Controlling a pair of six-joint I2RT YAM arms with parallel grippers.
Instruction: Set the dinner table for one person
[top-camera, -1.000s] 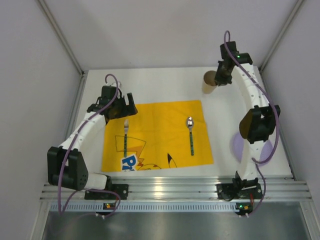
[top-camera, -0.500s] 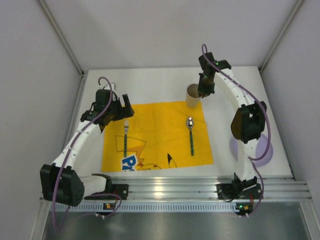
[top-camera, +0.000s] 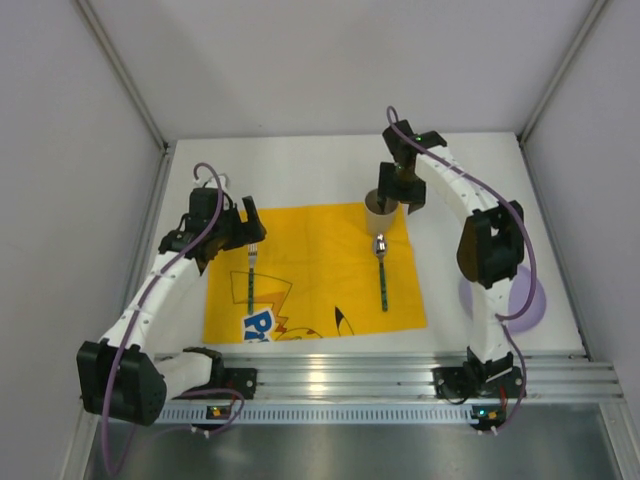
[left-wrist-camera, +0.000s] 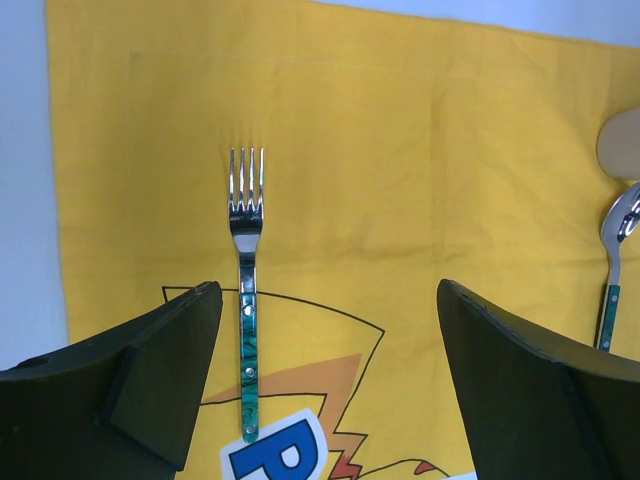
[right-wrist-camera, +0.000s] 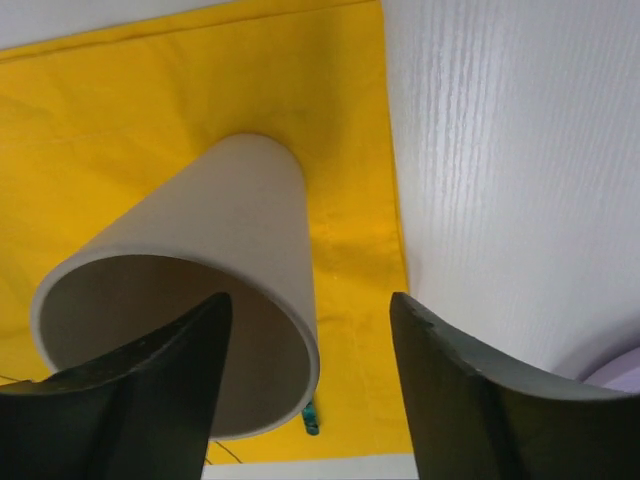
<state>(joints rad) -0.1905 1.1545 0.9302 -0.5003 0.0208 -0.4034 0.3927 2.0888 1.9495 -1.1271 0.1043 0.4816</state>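
While the right gripper (right-wrist-camera: 310, 330) hangs with jaws spread about the upright paper cup (right-wrist-camera: 215, 290), that cup stands at the far right corner of the yellow placemat (top-camera: 310, 270) on the dinner table (top-camera: 300, 165), just beyond the spoon (top-camera: 381, 268); the left gripper (left-wrist-camera: 330, 295), likewise spread, hovers well above the table

There's one piece of print to call: a bold blue capital "P" (left-wrist-camera: 268, 456) on a white patch, down at the near edge of the yellow placemat (left-wrist-camera: 420, 150). The letters after it are cut off at the wrist and blurred overhead, so they can't be read.
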